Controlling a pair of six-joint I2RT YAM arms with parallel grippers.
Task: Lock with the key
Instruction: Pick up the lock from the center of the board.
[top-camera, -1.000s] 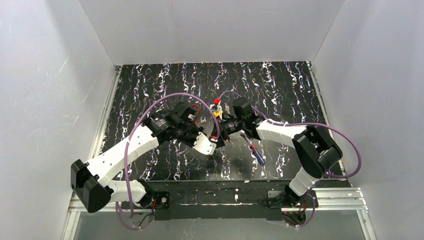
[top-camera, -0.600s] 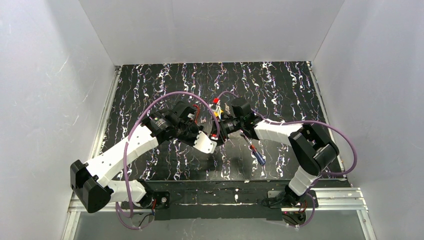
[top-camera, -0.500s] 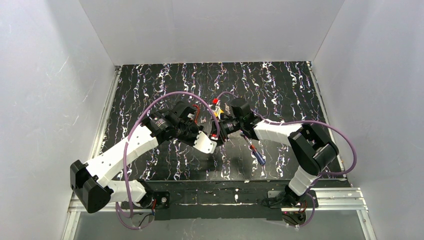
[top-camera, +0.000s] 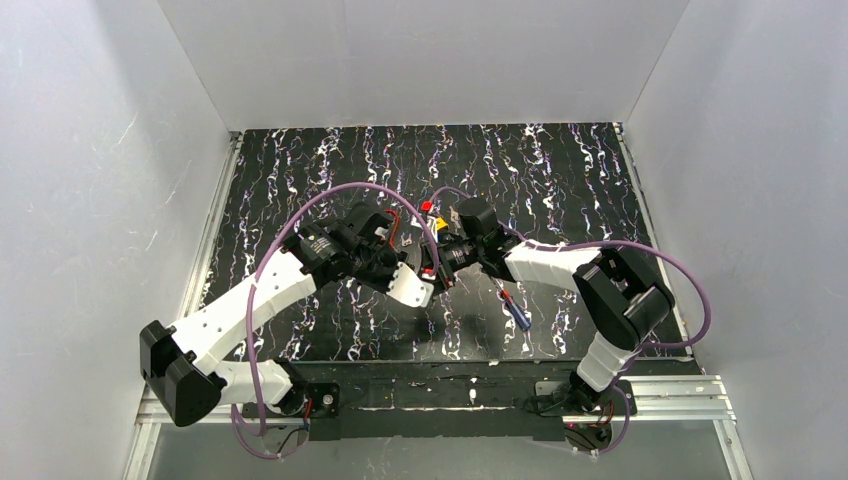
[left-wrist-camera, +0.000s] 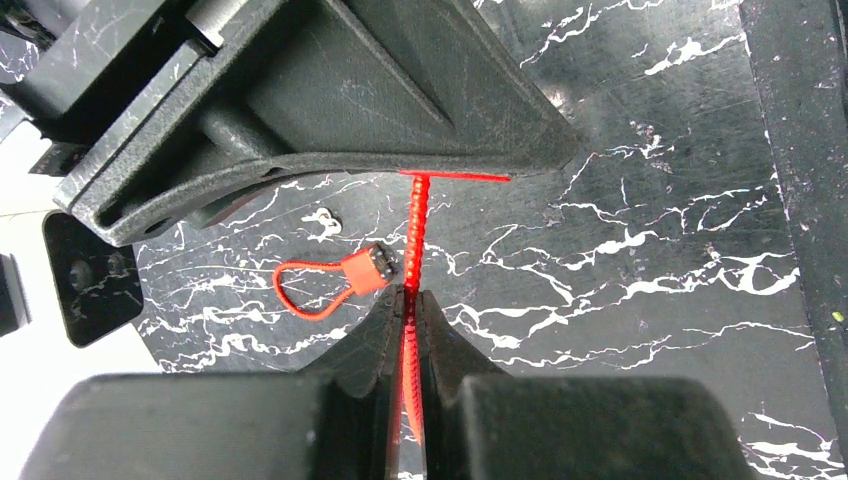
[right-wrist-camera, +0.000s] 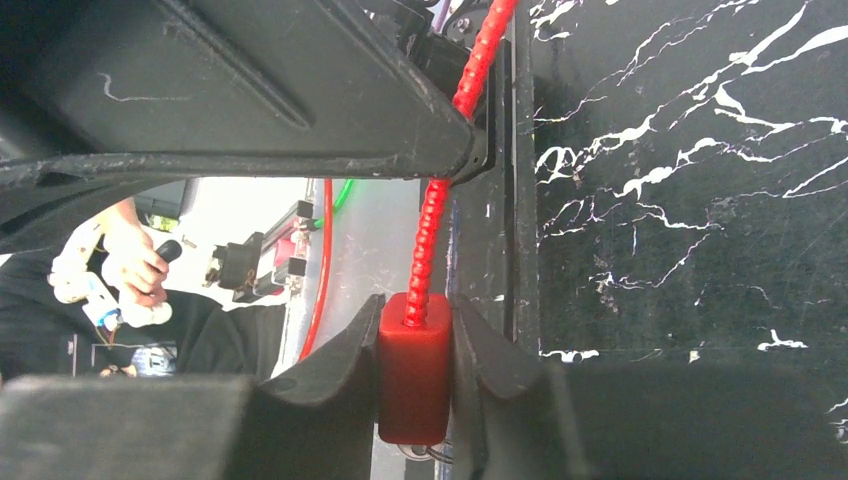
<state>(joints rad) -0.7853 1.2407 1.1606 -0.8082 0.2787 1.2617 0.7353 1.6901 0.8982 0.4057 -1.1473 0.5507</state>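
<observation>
The lock is a red block (right-wrist-camera: 413, 370) with a red beaded cord (right-wrist-camera: 432, 230) running up out of it. My right gripper (right-wrist-camera: 415, 310) is shut on the block, one pad against each side. A small metal ring (right-wrist-camera: 420, 452) peeks out under the block; I cannot make out the key. My left gripper (left-wrist-camera: 410, 295) is shut on the same beaded cord (left-wrist-camera: 413, 230), which runs up to the dark body of the other gripper (left-wrist-camera: 330, 90). In the top view both grippers (top-camera: 428, 272) (top-camera: 442, 256) meet above the middle of the table.
A second red loop with a small tag (left-wrist-camera: 367, 268) lies on the black marbled table (left-wrist-camera: 650, 250) just left of the cord. A tool with a blue and red handle (top-camera: 515, 309) lies right of centre. White walls (top-camera: 90, 200) close in the table on three sides.
The right jaws have stayed shut on the red block, and the right arm has edged left toward the left gripper. The left arm has held still on the cord.
</observation>
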